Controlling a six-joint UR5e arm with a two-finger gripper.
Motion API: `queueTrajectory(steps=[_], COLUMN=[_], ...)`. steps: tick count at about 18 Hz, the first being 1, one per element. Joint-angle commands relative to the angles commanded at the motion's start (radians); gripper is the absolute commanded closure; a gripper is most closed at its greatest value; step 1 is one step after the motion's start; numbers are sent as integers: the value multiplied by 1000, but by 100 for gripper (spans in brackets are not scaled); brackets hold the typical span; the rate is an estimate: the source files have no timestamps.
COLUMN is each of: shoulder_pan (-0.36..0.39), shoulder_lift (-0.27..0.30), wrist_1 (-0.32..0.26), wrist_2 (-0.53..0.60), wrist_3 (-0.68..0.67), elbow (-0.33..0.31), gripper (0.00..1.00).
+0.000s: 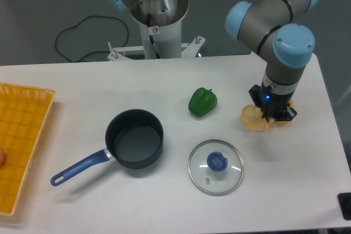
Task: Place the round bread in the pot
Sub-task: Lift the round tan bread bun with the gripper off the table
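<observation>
At the right edge: gripper [272, 114] is holding lumpy tan round bread [253, 118]; fingers closed on it.
Midway: glossy green pepper [202, 102] and glass lid [215, 167] are lying to the right of the round dark pot [134, 138].

Single high front view over table [164, 201]

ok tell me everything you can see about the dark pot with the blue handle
The dark grey-black round metal-looking pot stands upright on the white table, left of centre. It is open and looks empty. Its long blue handle points toward the lower left. Nothing touches it but the table; its glass lid with blue knob lies apart to its right.
</observation>
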Motion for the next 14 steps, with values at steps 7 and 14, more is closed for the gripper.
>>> queueTrajectory(steps=[7,14], shoulder_pan=[-3,-78], shoulder_lift=[2,60], wrist_1=[2,-6], wrist_2=[-3,3], wrist_3=[-6,-86], elbow=[-11,-54], gripper=[100,100])
